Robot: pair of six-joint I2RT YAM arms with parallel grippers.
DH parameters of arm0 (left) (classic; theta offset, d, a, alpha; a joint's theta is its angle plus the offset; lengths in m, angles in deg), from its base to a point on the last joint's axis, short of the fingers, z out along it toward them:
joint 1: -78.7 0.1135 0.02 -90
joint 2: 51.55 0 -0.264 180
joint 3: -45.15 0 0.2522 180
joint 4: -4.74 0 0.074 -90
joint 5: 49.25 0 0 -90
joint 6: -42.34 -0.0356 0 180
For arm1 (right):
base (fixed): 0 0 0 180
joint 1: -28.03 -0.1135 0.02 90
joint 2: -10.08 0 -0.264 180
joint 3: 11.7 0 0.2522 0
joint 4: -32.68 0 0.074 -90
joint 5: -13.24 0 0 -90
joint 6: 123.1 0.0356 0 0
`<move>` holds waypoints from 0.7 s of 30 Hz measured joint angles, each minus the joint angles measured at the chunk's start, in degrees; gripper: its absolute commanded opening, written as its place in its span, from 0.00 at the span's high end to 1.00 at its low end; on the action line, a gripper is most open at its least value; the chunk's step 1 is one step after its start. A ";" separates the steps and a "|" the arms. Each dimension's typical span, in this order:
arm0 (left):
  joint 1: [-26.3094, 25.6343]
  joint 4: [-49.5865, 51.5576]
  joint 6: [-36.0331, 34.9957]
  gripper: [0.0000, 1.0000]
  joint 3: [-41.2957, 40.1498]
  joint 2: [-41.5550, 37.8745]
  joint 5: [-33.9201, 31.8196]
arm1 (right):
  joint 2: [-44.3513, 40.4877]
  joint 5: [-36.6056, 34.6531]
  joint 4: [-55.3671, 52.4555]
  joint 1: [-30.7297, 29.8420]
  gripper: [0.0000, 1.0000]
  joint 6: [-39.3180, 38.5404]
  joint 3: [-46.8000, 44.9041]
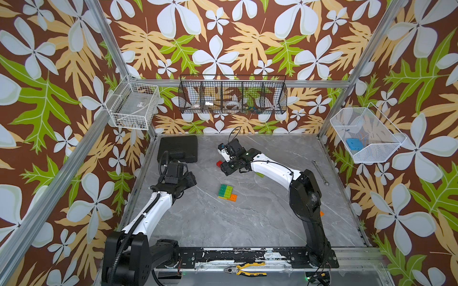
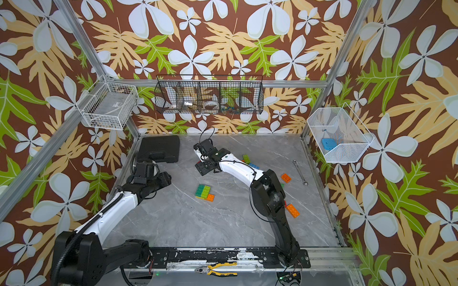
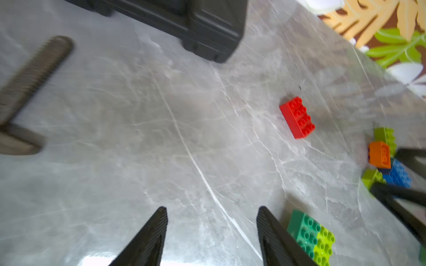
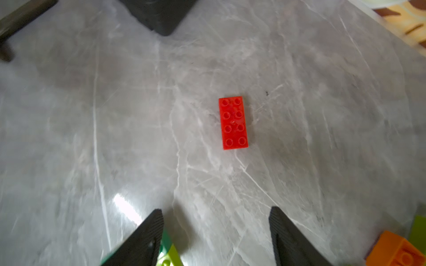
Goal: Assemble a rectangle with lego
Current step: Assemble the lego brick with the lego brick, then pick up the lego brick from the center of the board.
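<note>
A small lego block of dark green, lime and orange bricks lies mid-table, seen in both top views. A loose red brick lies flat behind it, studs up, ahead of my right gripper, which is open and empty. In a top view the right gripper hovers over the red brick and hides most of it. My left gripper is open and empty, left of the block. Loose lime, blue and orange bricks lie to the right.
A black case sits at the back left of the table. A wrench lies near the right edge and pliers on the front rail. Wire baskets hang on the walls; the right one holds a blue object.
</note>
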 measured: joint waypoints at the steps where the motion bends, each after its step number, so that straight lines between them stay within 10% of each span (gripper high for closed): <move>1: -1.07 -0.52 -0.02 0.34 0.00 0.94 -0.20 | 1.64 -0.90 0.00 0.00 0.27 1.46 1.79; 21: -2.69 -5.29 1.97 0.27 -0.96 4.52 0.52 | 24.39 -7.87 0.13 -0.02 0.37 1.11 23.82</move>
